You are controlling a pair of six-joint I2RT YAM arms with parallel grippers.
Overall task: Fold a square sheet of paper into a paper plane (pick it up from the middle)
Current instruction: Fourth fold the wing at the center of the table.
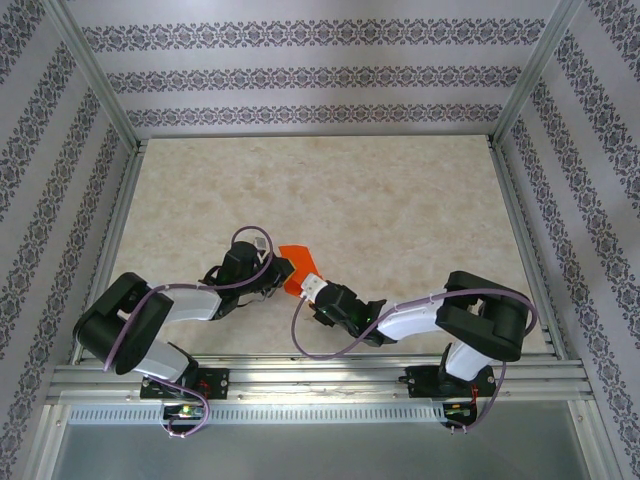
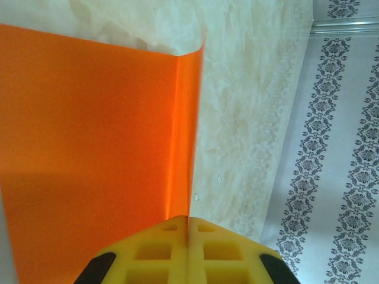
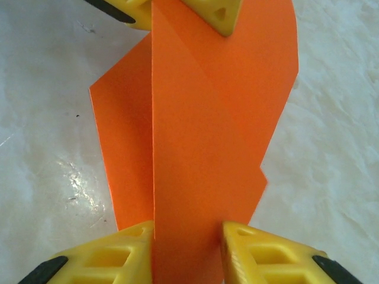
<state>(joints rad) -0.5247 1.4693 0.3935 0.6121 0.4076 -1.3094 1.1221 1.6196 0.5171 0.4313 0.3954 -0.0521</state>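
Observation:
The square sheet of paper [image 1: 297, 264] is bright orange and folded into an uneven pointed shape with lengthwise creases, held just above the table between the two arms. My left gripper [image 1: 272, 272] is shut on its folded edge [image 2: 185, 142], yellow fingertips [image 2: 172, 236] pressed together on the crease. In the right wrist view the paper [image 3: 201, 118] runs from the left gripper's fingers [image 3: 220, 13] down to my right gripper [image 3: 188, 248]. The right jaws stand apart, one on each side of a raised flat strip of the paper.
The beige marbled table [image 1: 400, 220] is bounded by aluminium rails [image 1: 300, 375] at the near edge and patterned walls [image 1: 300, 80] on three sides. Free room lies behind and to both sides of the paper.

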